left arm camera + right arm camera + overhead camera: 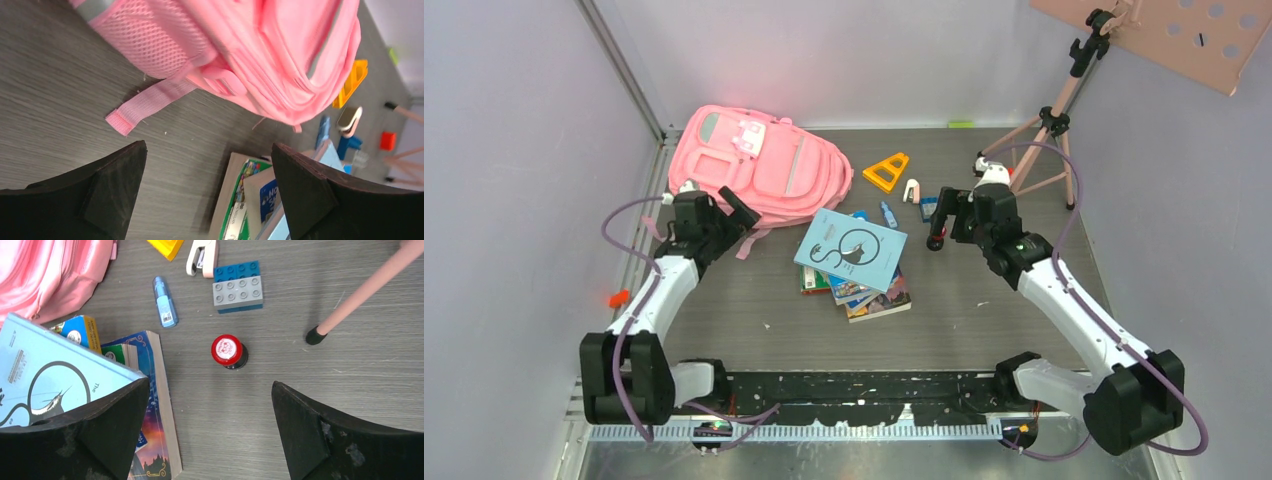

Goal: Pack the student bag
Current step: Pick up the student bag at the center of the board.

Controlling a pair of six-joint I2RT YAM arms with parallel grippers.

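At the worktop's far left lies the student bag. Beside it the left gripper hangs, fingers spread wide, empty. Over a small red-topped cylinder, the right gripper gapes likewise, touching nothing.

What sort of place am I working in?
Probably a robot test booth: plain walls around the table, a tripod in the far corner, books piled beside the backpack.
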